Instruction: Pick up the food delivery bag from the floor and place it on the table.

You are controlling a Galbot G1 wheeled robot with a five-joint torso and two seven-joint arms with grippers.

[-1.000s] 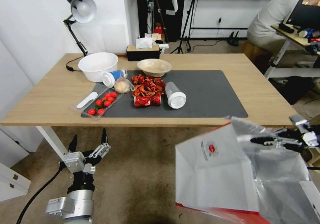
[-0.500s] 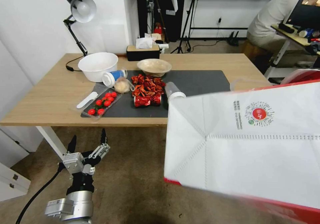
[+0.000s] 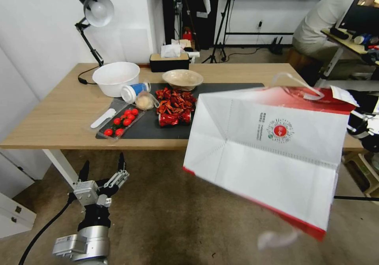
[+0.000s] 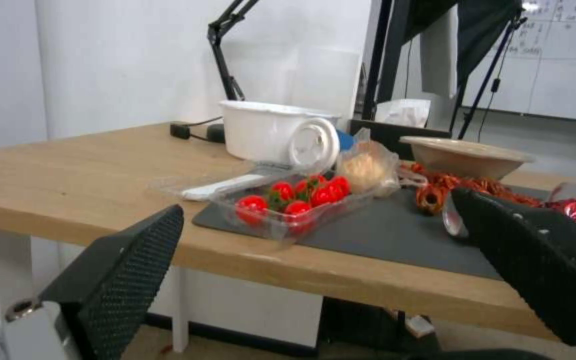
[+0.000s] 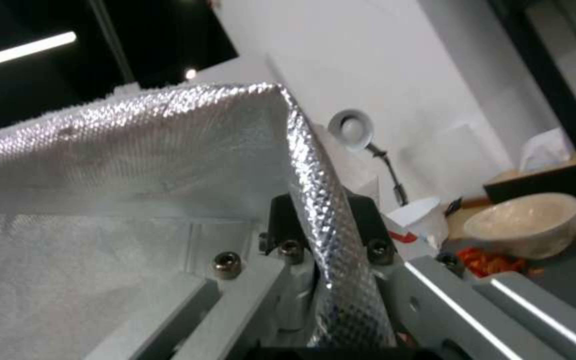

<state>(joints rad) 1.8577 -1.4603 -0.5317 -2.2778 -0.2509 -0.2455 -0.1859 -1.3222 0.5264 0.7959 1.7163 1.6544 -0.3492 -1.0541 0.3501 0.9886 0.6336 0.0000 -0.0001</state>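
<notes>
I hold the boxy white-and-red foil-lined paper bag point(image 3: 272, 154) pinched in my right end effector point(image 5: 321, 280), tilted, overhanging the light-wood desk point(image 3: 51, 115) front edge; left end effector point(image 3: 103, 169) wide, idle below.

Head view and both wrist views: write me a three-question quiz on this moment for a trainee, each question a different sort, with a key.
1. True or false: the food delivery bag rests flat on the table.
2. Which gripper grips the bag? A) left gripper B) right gripper C) both
3. Fill in: the left gripper hangs low in front of the table with its fingers ____.

Key
1. False. The bag is in the air, tilted, in front of the table's near right edge.
2. B. In the right wrist view the right gripper is clamped on the bag's silver foil edge.
3. Open. It holds nothing.
</notes>
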